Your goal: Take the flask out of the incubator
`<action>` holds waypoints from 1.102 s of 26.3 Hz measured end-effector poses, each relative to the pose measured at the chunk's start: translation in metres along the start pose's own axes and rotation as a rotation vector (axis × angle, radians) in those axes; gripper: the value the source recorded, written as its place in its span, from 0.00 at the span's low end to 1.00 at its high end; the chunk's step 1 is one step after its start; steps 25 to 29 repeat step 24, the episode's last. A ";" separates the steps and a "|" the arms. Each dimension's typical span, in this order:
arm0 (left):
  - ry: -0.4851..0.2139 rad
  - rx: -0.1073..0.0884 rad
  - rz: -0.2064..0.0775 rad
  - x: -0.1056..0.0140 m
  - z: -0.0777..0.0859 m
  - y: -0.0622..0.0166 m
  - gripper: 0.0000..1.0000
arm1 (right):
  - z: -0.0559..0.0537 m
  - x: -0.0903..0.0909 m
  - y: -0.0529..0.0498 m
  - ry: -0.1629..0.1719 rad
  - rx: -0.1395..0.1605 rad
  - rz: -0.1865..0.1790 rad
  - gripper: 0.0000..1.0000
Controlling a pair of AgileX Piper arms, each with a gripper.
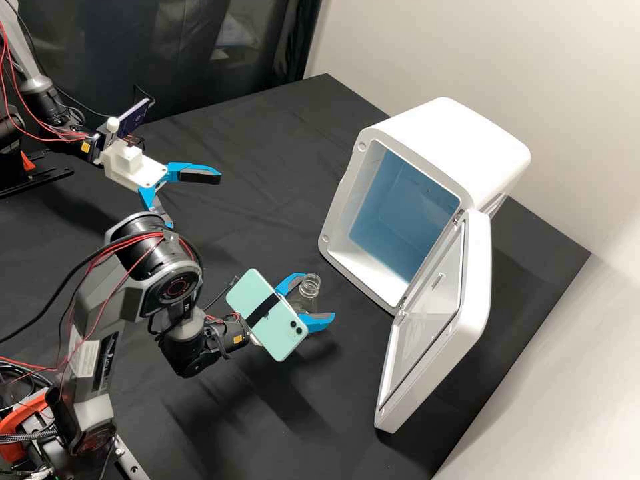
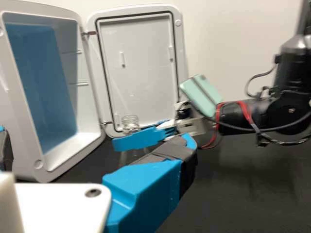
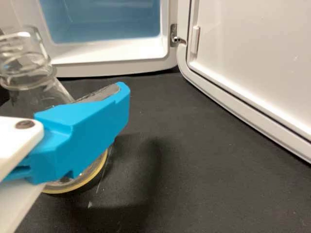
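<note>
While incubator [image 1: 460, 143] sits on black bench [image 1: 267, 147] with door [image 1: 460, 300] swung open, flask [image 1: 309, 287] stands upright on bench outside it, just in front of opening. Glass clear, mouth uncapped. Right gripper [image 1: 307, 303] around flask: blue fingers clamped on glass body, one each side, neck rising above them. Mint phone [image 1: 270, 323] strapped at right wrist. Left gripper [image 1: 175, 188] well apart from incubator, above bench, fingers spread wide, holding nothing.
</note>
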 end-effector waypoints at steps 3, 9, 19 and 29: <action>0.023 0.008 0.006 0.000 0.000 -0.0001 1.00 | -0.003 -0.007 0.004 0.014 0.009 0.010 1.00; 0.028 0.026 0.047 -0.007 0.005 -0.0060 1.00 | -0.011 -0.021 0.015 0.092 0.108 -0.006 1.00; 0.014 0.009 0.033 -0.007 0.011 -0.0114 1.00 | -0.016 -0.030 0.022 0.116 0.119 0.023 1.00; 0.008 0.009 0.033 -0.007 0.013 -0.0115 1.00 | -0.017 -0.030 0.022 0.119 0.119 0.025 1.00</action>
